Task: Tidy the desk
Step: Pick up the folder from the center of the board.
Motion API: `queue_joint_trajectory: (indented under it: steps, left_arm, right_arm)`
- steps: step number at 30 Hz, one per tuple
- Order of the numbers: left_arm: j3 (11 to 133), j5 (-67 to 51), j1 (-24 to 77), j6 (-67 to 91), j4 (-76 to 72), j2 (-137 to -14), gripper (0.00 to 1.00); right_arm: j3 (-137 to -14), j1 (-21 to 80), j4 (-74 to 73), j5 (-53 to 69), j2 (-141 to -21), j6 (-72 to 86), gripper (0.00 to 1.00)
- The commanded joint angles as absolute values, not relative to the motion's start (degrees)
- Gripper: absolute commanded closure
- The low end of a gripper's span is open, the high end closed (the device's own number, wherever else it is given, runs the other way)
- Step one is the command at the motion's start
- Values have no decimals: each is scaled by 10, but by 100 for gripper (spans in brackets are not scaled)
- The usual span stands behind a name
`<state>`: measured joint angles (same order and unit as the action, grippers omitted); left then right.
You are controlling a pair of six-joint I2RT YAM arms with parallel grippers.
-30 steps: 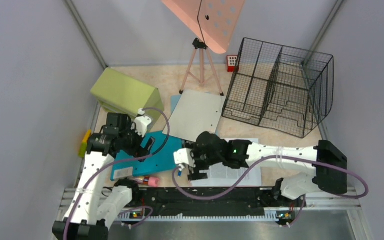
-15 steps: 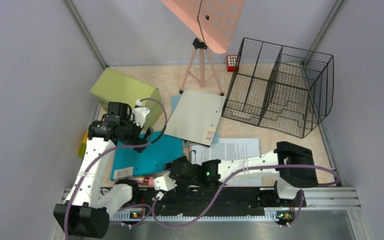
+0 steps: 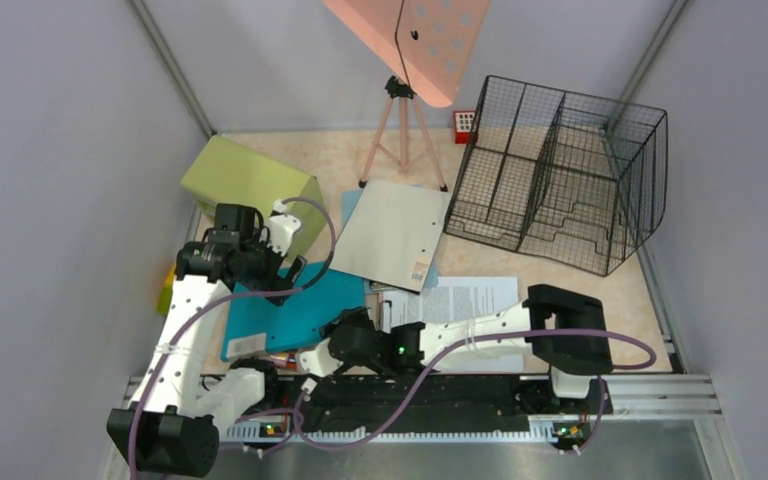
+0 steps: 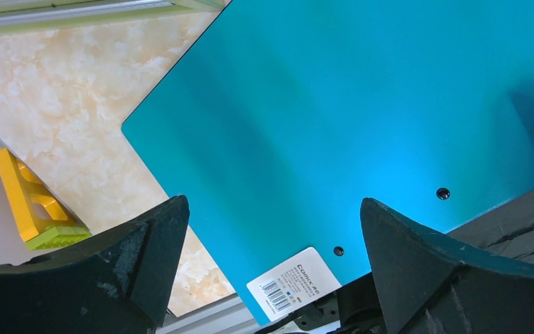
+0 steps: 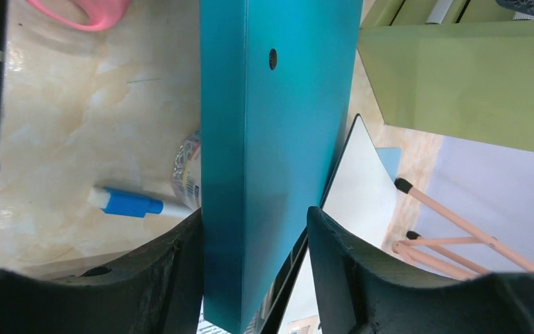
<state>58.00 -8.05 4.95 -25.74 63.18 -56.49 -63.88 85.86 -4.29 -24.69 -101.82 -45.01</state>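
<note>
While the wire basket [image 3: 560,170] lies tipped at the back right of the desk [image 3: 335,158] and the green cabinet [image 3: 250,185] sits at back left, the right arm reaches low across the near edge. The right gripper [image 5: 254,212] is closing its fingers around the edge of the teal binder [image 5: 271,139]. The left gripper [image 4: 272,203] hovers above that binder, fingers spread wide.

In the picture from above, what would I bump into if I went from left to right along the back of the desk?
green cabinet → pink tripod → little red thing → black wire basket
</note>
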Motion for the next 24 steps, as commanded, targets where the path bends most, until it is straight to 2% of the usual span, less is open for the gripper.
queue_joint_trajectory:
  steps: [1,11,16,24]
  left_arm:
    - [594,-89,47,-268,624,-555,1]
    - [625,-81,47,-286,645,-551,1]
    - [692,-57,46,-293,654,-556,1]
    - [809,22,41,-313,649,-568,1]
  right_arm:
    - [-665,865,-5,-289,-1033,-474,49]
    - [-732,847,-68,-295,-1022,-447,66]
    - [-786,826,-128,-281,-1013,-418,74]
    - [-834,776,-175,-251,-1001,-385,93]
